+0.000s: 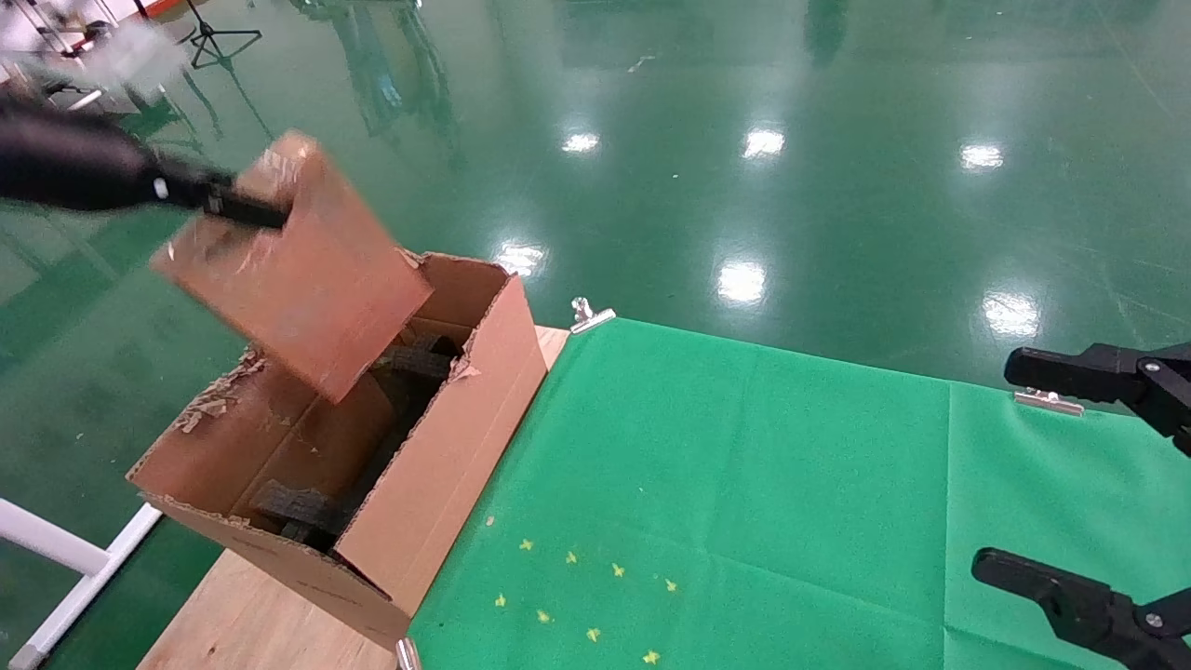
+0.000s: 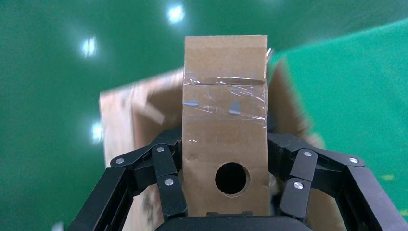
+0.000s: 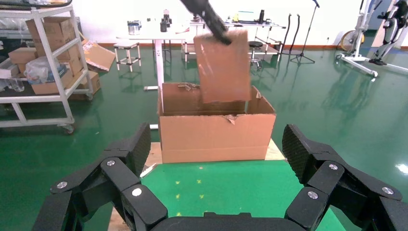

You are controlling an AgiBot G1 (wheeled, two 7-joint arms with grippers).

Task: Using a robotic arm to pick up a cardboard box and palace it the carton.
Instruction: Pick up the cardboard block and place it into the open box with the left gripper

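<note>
My left gripper (image 1: 251, 212) is shut on the small brown cardboard box (image 1: 302, 270) and holds it tilted in the air over the far part of the open carton (image 1: 456, 437). In the left wrist view the black fingers (image 2: 166, 166) press both sides of the taped box (image 2: 225, 110), which has a round hole near the palm. Black foam blocks (image 1: 298, 507) lie inside the carton. In the right wrist view the box (image 3: 223, 67) hangs above the carton (image 3: 216, 134). My right gripper (image 1: 1042, 475) is open and empty at the table's right side.
The carton stands on the wooden table end (image 1: 242, 614), left of the green cloth (image 1: 744, 484). Small yellow marks (image 1: 577, 596) dot the cloth near the front. A metal clip (image 1: 591, 316) holds the cloth's far corner. Glossy green floor lies beyond.
</note>
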